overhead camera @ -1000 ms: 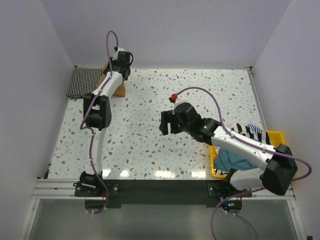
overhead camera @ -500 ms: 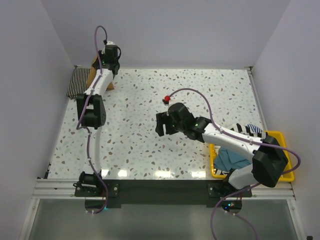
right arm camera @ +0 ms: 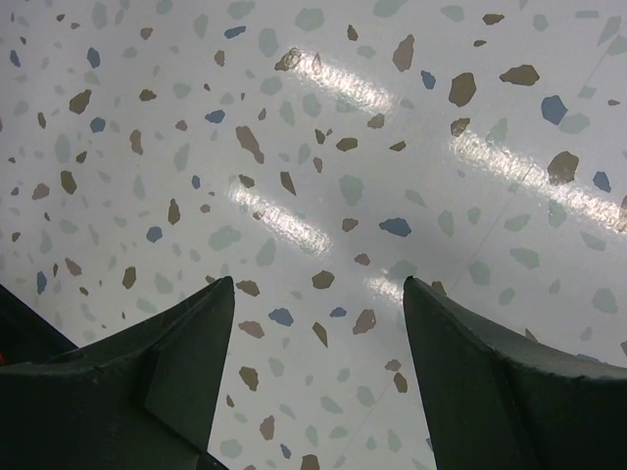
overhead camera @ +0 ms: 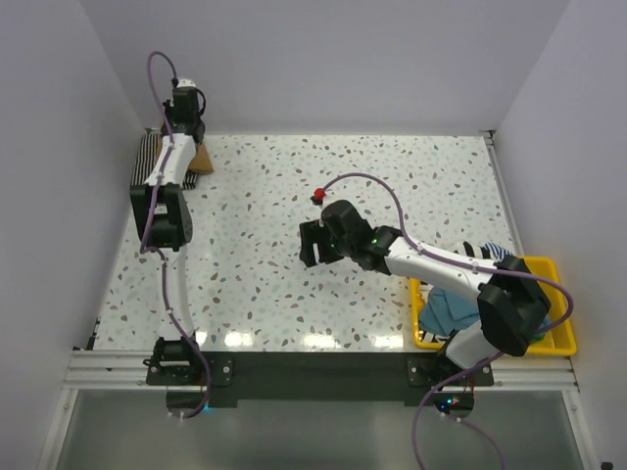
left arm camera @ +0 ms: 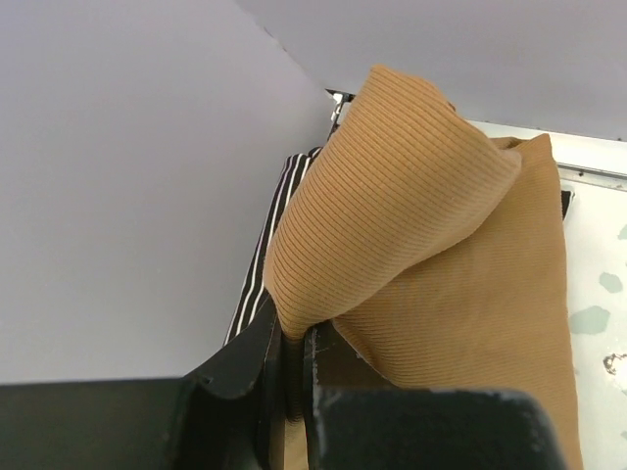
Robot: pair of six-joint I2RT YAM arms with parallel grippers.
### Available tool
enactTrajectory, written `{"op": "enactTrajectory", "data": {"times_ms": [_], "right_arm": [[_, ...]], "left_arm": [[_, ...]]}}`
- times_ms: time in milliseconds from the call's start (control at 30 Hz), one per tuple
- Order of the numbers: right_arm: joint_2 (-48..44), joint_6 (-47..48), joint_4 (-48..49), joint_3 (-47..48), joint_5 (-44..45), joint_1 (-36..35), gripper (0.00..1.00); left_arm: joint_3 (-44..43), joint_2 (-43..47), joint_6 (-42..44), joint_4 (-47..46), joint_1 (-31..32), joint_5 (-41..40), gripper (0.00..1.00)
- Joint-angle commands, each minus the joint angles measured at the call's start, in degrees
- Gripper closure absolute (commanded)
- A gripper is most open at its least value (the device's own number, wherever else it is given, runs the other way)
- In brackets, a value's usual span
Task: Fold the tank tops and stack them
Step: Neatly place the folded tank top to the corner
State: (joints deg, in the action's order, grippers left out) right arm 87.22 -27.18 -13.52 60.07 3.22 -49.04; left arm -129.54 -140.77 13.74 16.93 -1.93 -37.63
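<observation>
**Tank tops at the stacking step: tan tank top [left arm camera: 421, 245] held at the far left corner of the tabletop [overhead camera: 294, 186]**

The left hand [left arm camera: 289, 357] is closed almost fully, pinching a bunched fold of the tan tank top between its fingers. The ribbed cloth droops from that pinch in a loose double layer. Under and behind it lies the striped tank top [overhead camera: 147, 162], flat in the far left corner of the tabletop. Whether the tan cloth already rests on the stripes cannot be told. The right hand [right arm camera: 318, 284] hangs over bare tabletop near the middle, its jaws spread wide and holding nothing. At the near right edge a yellow bin [overhead camera: 554, 269] holds at least 3 more garments, a teal top [overhead camera: 451, 311], a broad-striped top [overhead camera: 490, 253] and a fine blue-striped one.

Judged from this layout, the step in hand is laying the tan top onto the striped one. The next move calls for lowering the pinched fold squarely over the stripes, then opening the left hand so that the layers settle flat and do not slide off. The right hand appears free to fetch from the bin.
</observation>
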Motion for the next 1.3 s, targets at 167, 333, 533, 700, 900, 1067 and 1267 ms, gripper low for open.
{"op": "enactTrajectory", "data": {"times_ms": [167,333,533,700,900,1067,1267], "right_arm": [[1.7,0.9,2.1,2.6,-1.4,0.4,0.27],[2.3,0.9,2.1,2.7,-1.7,0.3,0.27],[1.9,0.9,2.0,2.6,-1.6,0.3,0.27],[1.0,0.6,2.1,1.9,-0.7,0.4,0.27],[-0.2,0.2,1.7,1.1,1.1,0.4,0.27],[-2.4,-0.5,0.2,0.3,5.3,0.4,0.27],[-7.6,-1.5,-6.1,0.7,11.0,1.2,0.26]], "left_arm": [[-2.5,-0.6,-6.8,-1.9,-5.4,6.7,1.00],[-1.1,-0.1,-10.4,-2.3,-6.2,1.3,0.53],[3.3,5.4,-17.0,-3.1,-6.2,0.4,0.31],[6.0,9.5,-22.2,-2.2,-6.1,3.3,0.30],[10.5,15.4,-29.9,-1.2,-6.1,9.0,0.29],[17.8,24.5,-37.4,1.0,-1.9,14.3,0.29],[44.2,45.7,-42.9,-4.7,14.6,15.4,0.29]]}}
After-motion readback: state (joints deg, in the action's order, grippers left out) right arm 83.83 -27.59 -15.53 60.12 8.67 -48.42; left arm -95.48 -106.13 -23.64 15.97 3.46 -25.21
